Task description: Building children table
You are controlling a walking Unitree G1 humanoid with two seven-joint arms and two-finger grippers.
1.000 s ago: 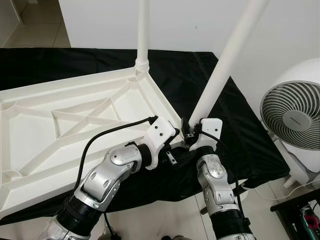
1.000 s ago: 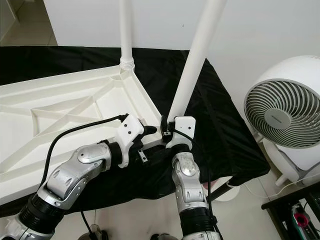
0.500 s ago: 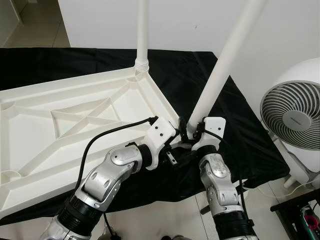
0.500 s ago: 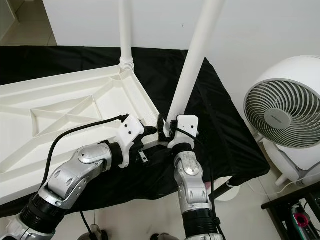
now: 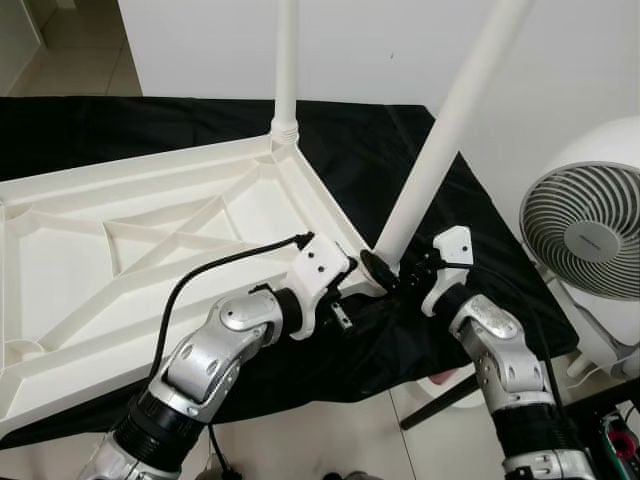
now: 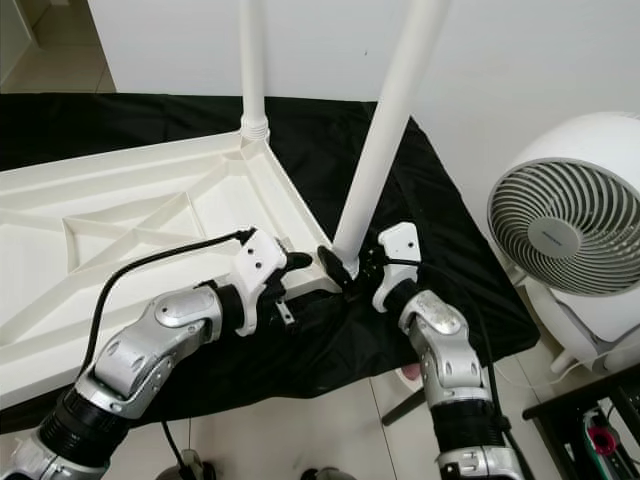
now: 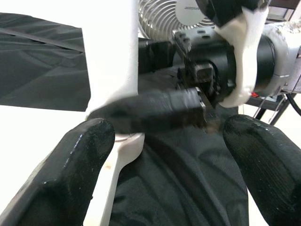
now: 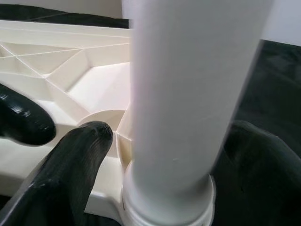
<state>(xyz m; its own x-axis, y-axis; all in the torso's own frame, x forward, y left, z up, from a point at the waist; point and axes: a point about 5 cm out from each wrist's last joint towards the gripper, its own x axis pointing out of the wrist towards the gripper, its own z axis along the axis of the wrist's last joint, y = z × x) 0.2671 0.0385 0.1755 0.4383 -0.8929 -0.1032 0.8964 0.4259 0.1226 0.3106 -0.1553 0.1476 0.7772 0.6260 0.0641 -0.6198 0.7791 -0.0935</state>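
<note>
Both silver arms reach forward and inward, wrists nearly meeting. The left gripper (image 5: pixel 352 283) has its black fingers (image 7: pixel 80 165) spread apart. The right gripper (image 5: pixel 385 272) angles in from the right, its fingers (image 8: pixel 70 165) parted too.

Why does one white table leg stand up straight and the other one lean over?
The far white plastic leg stands upright in its corner of the upside-down white tabletop, with no hand touching it. The near white plastic leg tilts to the robot's right, and the right hand has its fingers either side of its base, so it looks not yet fully seated. Both are round white tubes.
</note>
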